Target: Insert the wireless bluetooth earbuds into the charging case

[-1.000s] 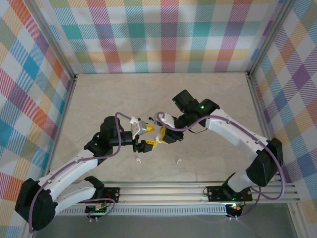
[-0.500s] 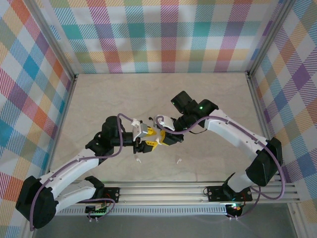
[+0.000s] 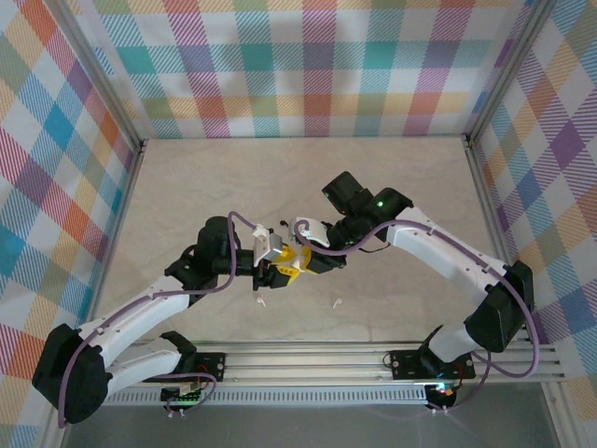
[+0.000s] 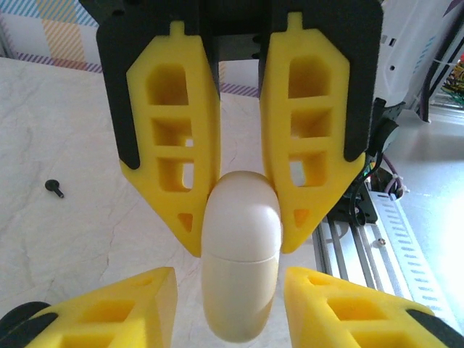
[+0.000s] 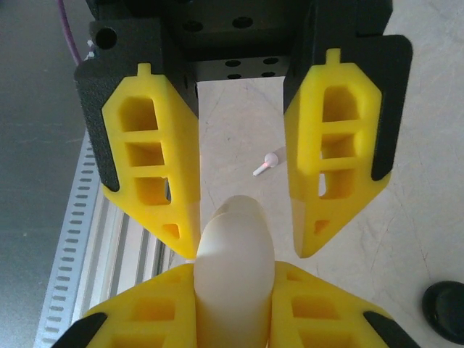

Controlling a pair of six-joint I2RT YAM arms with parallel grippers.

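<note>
A white oval charging case (image 4: 241, 217) hangs above the table, its lid seam showing. My right gripper (image 5: 233, 270) is shut on the case (image 5: 235, 239). My left gripper (image 4: 230, 274) faces it and straddles the case's free end, open, with a small gap on each side. In the top view the two grippers (image 3: 277, 265) (image 3: 302, 256) meet at mid-table. Two white earbuds (image 3: 261, 301) (image 3: 337, 303) lie on the table near the front rail; one of them (image 5: 270, 162) appears beneath the right wrist. A black earbud (image 4: 54, 188) lies on the table just behind the grippers.
A dark rounded object (image 5: 446, 308) sits on the table at the lower right of the right wrist view. The aluminium rail (image 3: 317, 359) runs along the near edge. Checkered walls (image 3: 317, 65) enclose the marble tabletop (image 3: 205, 177).
My left gripper has moved only slightly, and its jaws have narrowed around the case's end. The right gripper has kept its hold and shifted slightly left.
</note>
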